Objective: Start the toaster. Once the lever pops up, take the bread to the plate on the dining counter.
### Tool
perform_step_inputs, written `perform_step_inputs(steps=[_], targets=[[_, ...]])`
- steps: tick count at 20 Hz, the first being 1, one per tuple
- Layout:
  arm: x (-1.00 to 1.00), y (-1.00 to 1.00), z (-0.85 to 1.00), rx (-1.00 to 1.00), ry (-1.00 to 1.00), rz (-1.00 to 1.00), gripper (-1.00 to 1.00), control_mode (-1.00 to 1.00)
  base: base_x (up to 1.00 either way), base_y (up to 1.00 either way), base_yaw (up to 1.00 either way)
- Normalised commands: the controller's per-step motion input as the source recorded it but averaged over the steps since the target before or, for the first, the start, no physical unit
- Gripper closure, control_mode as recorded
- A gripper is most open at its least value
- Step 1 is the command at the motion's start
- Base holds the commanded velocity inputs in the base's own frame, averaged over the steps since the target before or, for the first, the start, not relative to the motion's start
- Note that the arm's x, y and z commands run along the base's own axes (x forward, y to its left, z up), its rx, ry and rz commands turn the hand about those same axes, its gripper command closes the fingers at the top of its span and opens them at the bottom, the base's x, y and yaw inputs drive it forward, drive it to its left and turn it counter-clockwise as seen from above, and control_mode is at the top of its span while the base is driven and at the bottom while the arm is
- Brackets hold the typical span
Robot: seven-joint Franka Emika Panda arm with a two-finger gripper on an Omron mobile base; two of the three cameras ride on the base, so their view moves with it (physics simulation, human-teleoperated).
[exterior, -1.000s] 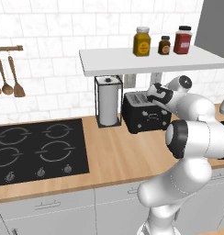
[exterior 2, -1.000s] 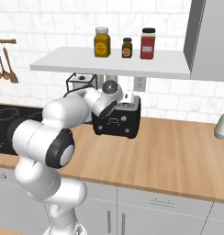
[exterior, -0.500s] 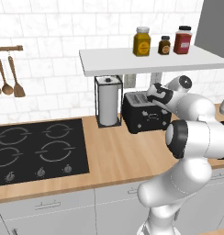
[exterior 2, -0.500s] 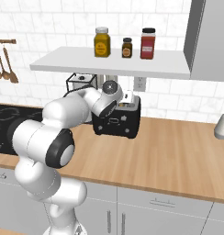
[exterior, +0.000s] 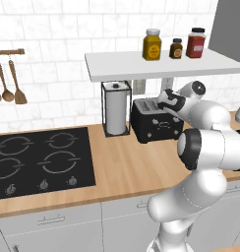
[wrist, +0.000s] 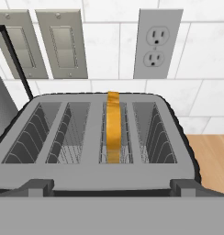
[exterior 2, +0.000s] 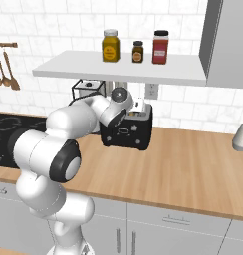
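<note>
Wood counter point(exterior: 122, 172) at far wall: toaster point(wrist: 95, 137) viewed from above, bread point(wrist: 113, 131) seated upright in slot for toasting. Gripper point(wrist: 113, 186) held wide open, empty, poised over toaster.

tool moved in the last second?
No. The tool sits at the same spot over the toaster, beside the paper towel holder.

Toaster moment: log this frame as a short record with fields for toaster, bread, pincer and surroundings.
toaster: black, on the wood counter below the shelf
bread: standing on edge in a toaster slot, top poking out
pincer: open, above the toaster's front edge, holding nothing
beside toaster: paper-towel holder
on shelf: three jars
</note>
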Motion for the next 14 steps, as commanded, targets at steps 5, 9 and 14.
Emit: perform_step_inputs(steps=[5, 9, 14], targets=[[0.0, 0.0, 0.0, 0.0, 0.0, 0.0, -1.0, -1.0, 0.0, 0.0, 0.0], [0.0, 0.0, 0.0, 0.0, 0.0, 0.0, -1.0, -1.0, 0.0, 0.0, 0.0], [0.14, 0.0, 0.0, 0.0, 0.0, 0.0, -1.0, -1.0, 0.0, 0.0, 0.0]])
